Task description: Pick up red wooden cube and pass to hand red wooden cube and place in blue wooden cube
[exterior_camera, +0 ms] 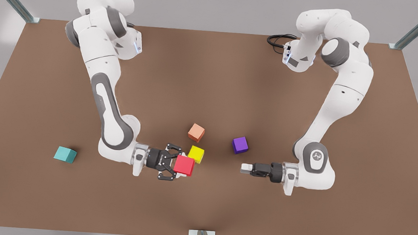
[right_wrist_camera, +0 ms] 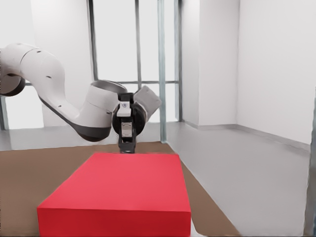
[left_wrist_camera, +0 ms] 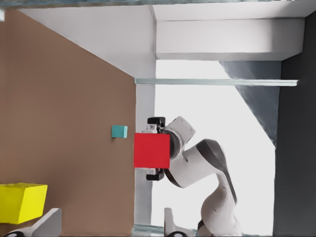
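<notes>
The red wooden cube (exterior_camera: 184,165) hangs high above the brown table, and my right gripper (exterior_camera: 180,165), on the arm at the front view's left, is shut on it. That cube (right_wrist_camera: 118,197) looms large in the right wrist view. My left gripper (exterior_camera: 246,169) is on the arm at the front view's right. It is level with the cube, points at it across a gap, and is open with nothing between its fingers (left_wrist_camera: 49,222). From the left wrist I see the held red cube (left_wrist_camera: 151,150) ahead. The blue wooden cube (exterior_camera: 65,154), teal, rests on the table far to the front view's left.
A yellow cube (exterior_camera: 196,154) lies on the table right behind the red one. A salmon-orange cube (exterior_camera: 196,132) sits farther back and a purple cube (exterior_camera: 240,145) lies behind the gap between the grippers. The brown table (exterior_camera: 212,76) stretches wide on every side.
</notes>
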Robot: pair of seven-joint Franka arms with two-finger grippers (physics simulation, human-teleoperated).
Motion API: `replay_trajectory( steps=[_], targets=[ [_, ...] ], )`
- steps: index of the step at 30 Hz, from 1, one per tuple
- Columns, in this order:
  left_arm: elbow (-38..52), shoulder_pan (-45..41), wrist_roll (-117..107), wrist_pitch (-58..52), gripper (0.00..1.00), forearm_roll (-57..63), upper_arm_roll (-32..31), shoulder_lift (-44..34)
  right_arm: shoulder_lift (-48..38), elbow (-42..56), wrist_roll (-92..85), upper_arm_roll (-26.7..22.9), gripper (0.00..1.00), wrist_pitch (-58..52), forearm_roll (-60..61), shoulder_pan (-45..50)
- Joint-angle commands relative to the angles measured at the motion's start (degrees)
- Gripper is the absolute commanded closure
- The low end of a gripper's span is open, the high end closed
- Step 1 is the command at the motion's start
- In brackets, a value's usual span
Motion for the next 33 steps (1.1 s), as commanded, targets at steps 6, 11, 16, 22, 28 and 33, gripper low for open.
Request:
replay_trajectory(
  steps=[6, 11, 16, 22, 28, 33],
  targets=[
    [2.15, 0.97, -40.48, -39.07, 0.0, 72.86, -0.28, -15.63, -9.77, -8.65, 33.13, -3.12, 0.41, -17.08, -47.44, -14.28],
    [-18.15, -13.8, -23.61, -28.17, 0.0, 60.03, 28.46, -40.68, -13.73, -8.04, 68.64, -8.49, 0.4, -16.56, -86.29, -14.19],
    [-17.1, -12.04, -23.61, -29.4, 0.0, 55.81, 28.72, -40.08, -12.85, -8.56, 75.77, -15.69, 0.4, -9.35, -95.0, -14.45],
    [-16.92, -12.22, -23.26, -31.95, 0.0, 55.81, 28.63, -39.46, -11.45, -11.81, 77.35, -17.98, 0.4, 2.16, -95.71, -14.28],
    [-16.92, -11.95, -23.08, -31.69, 0.0, 55.81, 28.63, -39.1, -10.92, -14.01, 78.93, -17.81, 0.4, 6.12, -93.33, -14.45],
    [-16.92, -11.51, -23.08, -31.6, 0.0, 55.99, 28.63, -38.67, -10.92, -17.18, 78.67, -17.98, 0.39, 8.14, -93.33, -14.72]
  ],
)
